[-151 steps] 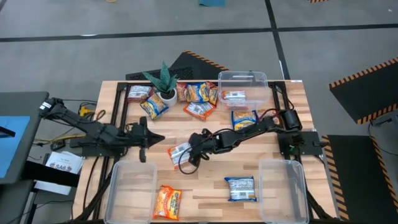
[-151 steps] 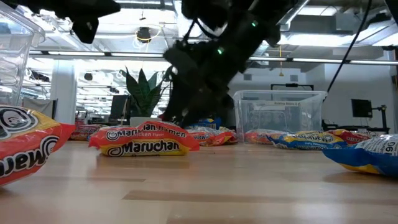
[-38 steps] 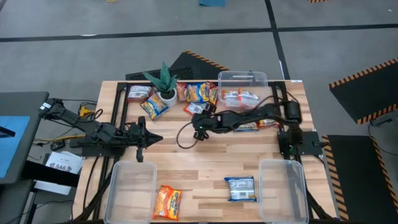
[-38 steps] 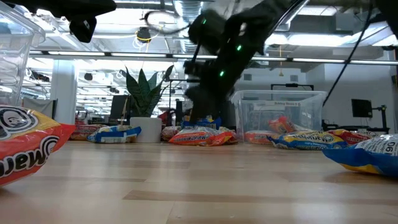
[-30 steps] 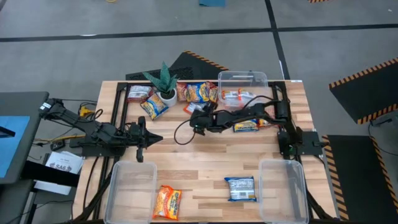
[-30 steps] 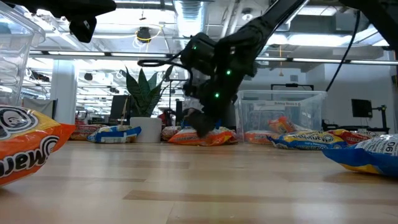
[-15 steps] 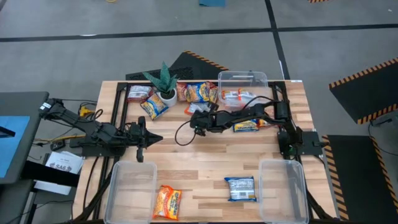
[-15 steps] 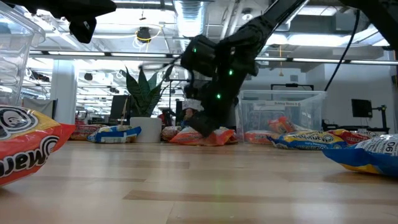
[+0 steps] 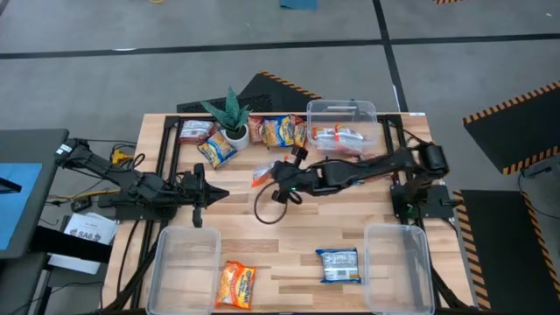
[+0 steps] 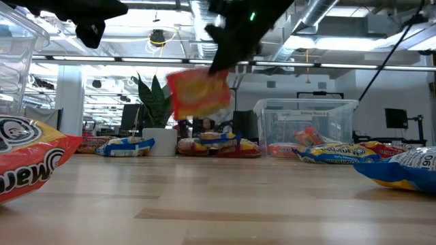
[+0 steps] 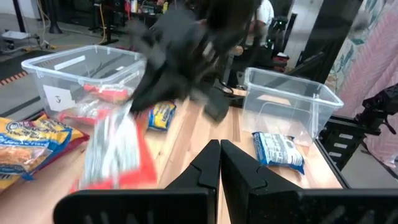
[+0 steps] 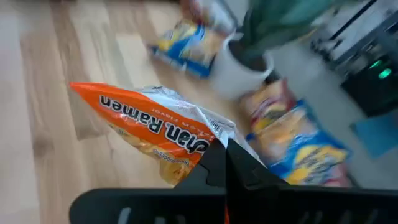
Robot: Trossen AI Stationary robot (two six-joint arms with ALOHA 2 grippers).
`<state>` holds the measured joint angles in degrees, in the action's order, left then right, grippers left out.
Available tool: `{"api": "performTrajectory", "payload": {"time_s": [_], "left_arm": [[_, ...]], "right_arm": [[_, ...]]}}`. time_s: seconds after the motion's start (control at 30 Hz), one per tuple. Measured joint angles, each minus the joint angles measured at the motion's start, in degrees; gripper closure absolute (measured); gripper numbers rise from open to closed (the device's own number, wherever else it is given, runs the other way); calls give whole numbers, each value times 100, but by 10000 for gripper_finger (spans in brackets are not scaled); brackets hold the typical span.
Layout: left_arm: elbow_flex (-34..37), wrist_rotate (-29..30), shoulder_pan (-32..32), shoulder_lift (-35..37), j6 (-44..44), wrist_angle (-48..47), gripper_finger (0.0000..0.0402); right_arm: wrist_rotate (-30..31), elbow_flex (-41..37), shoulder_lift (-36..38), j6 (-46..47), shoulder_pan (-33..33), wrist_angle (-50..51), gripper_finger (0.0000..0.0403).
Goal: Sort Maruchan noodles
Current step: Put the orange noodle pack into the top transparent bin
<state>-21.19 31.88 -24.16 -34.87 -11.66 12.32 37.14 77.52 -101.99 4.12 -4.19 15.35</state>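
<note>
My right gripper hangs over the table's middle, shut on an orange Maruchan noodles packet, which shows lifted in the low view. More packets lie along the far edge: red-white, blue-yellow and orange-yellow ones. An orange packet and a blue one lie flat near the front edge. My left gripper waits shut at the table's left; its fingers are closed together with nothing between them. My right gripper pinches the orange packet between its two fingers at its silvery crimped end. The fingers come slanting down from the table's right side. The packet hangs tilted below the fingers, clear of the table.
A clear bin holding red-white packets stands at the far right. Two clear bins stand at the front, left and right. A green plant in a white pot stands among the far packets.
My right gripper has taken hold of an orange packet among the far packets and risen with it, drawing slightly toward the table's near edge. The packet, which lay flat on the table, now hangs clear below the gripper.
</note>
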Motion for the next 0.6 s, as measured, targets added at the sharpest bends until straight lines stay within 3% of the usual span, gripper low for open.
{"api": "performTrajectory", "payload": {"time_s": [0.27, 0.47, 0.6], "left_arm": [[0, 4, -1, -2, -101, -125, 401], [0, 7, -1, -2, -136, -129, 401], [0, 11, 0, -2, -143, -144, 401]], "right_arm": [[1341, 0, 1122, 10, 13, 1069, 396], [2338, 0, 1644, 1096, 279, 2942, 396], [2499, 0, 1827, 1984, 738, 4190, 396]]}}
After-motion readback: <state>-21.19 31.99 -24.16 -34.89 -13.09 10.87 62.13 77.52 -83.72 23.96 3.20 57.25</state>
